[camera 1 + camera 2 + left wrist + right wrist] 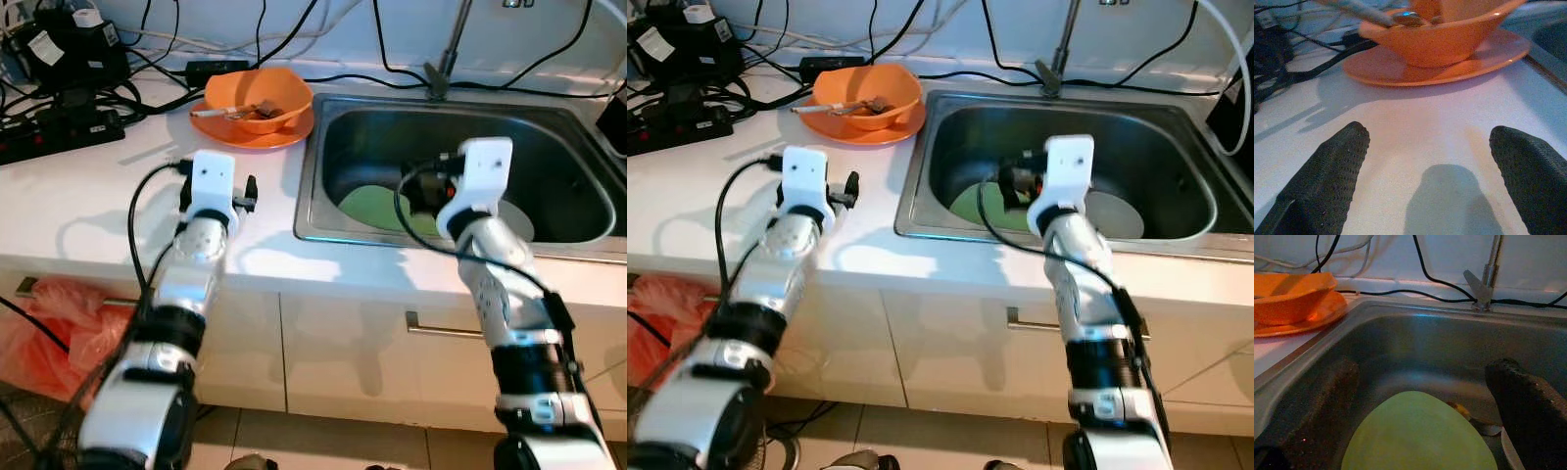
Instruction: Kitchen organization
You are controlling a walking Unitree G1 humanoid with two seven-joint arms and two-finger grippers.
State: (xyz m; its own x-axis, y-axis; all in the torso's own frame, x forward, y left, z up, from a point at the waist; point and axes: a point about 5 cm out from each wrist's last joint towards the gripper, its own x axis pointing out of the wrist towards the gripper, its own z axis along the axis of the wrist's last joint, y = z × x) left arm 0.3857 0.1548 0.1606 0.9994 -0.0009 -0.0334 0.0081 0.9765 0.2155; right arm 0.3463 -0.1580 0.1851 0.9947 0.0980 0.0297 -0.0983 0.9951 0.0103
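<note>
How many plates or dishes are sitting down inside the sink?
2 that I can see: a green plate on the sink floor below the right pincer, and a pale grey plate beside it, partly behind the arm. More may be hidden.

- No text, brand, number or sign can be read anywhere in these pictures.
- The black device at the far left corner of the surface bears white labels, but whatever is printed on them is too small and blurred to make out.
- The black power strip beside it shows no legible marking.
- The orange bowl and orange plate are plain, with no lettering.
- The steel sink shows no readable stamp or logo.
</note>
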